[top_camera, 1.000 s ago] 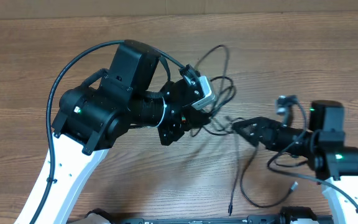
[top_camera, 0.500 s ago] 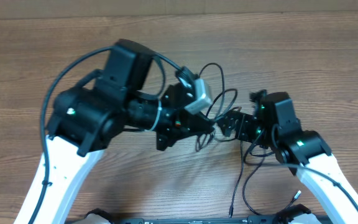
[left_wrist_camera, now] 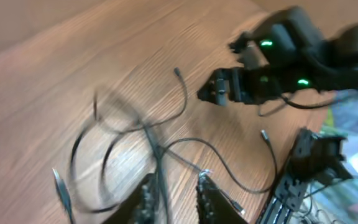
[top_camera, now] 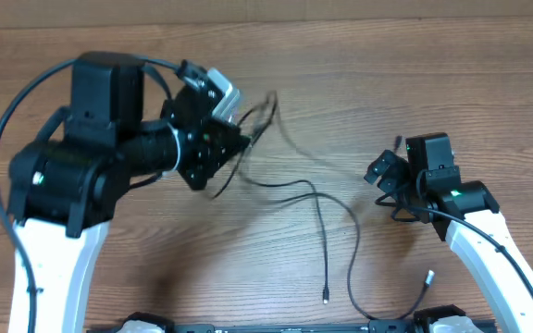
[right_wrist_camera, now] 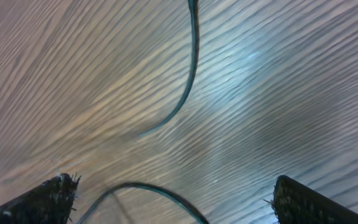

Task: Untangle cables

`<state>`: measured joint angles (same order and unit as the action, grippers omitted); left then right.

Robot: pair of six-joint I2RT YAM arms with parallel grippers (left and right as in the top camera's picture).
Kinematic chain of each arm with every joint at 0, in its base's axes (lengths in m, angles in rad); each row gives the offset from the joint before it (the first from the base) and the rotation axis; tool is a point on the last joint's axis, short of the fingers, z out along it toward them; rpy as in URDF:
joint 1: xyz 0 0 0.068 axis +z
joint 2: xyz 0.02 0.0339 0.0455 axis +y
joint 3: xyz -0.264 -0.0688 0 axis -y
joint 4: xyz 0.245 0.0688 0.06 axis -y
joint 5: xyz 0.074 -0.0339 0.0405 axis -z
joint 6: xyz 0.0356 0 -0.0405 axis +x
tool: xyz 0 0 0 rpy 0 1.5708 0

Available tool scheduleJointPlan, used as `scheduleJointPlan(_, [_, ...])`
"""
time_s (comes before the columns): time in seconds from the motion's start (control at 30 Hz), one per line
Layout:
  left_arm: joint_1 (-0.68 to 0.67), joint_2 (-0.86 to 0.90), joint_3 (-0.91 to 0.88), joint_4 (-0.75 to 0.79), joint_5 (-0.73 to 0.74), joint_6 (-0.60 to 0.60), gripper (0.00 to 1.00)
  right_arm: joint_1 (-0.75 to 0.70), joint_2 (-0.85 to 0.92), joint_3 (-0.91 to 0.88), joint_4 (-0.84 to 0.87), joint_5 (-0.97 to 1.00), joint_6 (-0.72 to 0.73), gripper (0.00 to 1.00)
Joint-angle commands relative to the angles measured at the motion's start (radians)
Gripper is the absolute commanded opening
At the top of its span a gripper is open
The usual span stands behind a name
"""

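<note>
A robotics lab bench, by every sign: a left arm (top_camera: 72, 185) and a right arm (top_camera: 470, 222), both with white links and black joints, reach in over the near edge of a wood-grain counter (top_camera: 452, 102), with green status lights (top_camera: 452, 193) glowing on their housings. A black mounting rail (top_camera: 276, 326) runs along that near edge, and a black metal frame (left_wrist_camera: 309, 162) stands beside it. Thin black cables (top_camera: 327, 231) lie loose across the middle of the counter, and a plain tan strip (top_camera: 340, 11) borders its far edge.
</note>
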<state>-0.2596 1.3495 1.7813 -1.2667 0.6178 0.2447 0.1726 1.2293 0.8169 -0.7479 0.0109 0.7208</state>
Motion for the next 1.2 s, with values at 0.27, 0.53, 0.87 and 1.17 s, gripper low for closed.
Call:
scheduleJointPlan(0.27, [0.002,0.217,0.021,-0.003,-0.064,-0.296,0.93,0.0,0.001,0.001,-0.095,-0.137,-0.052,1.0])
scheduleJointPlan(0.53, [-0.002,0.362,0.021,-0.093,-0.064,-0.306,1.0,0.0,0.002,0.001,-0.157,-0.143,-0.052,1.0])
scheduleJointPlan(0.87, [-0.139,0.51,0.021,-0.153,-0.28,-0.291,0.96,0.0,0.029,0.001,-0.16,-0.145,-0.047,1.0])
scheduleJointPlan(1.17, [-0.255,0.663,0.021,-0.072,-0.434,-0.463,0.9,0.0,0.041,0.001,-0.182,-0.144,-0.048,1.0])
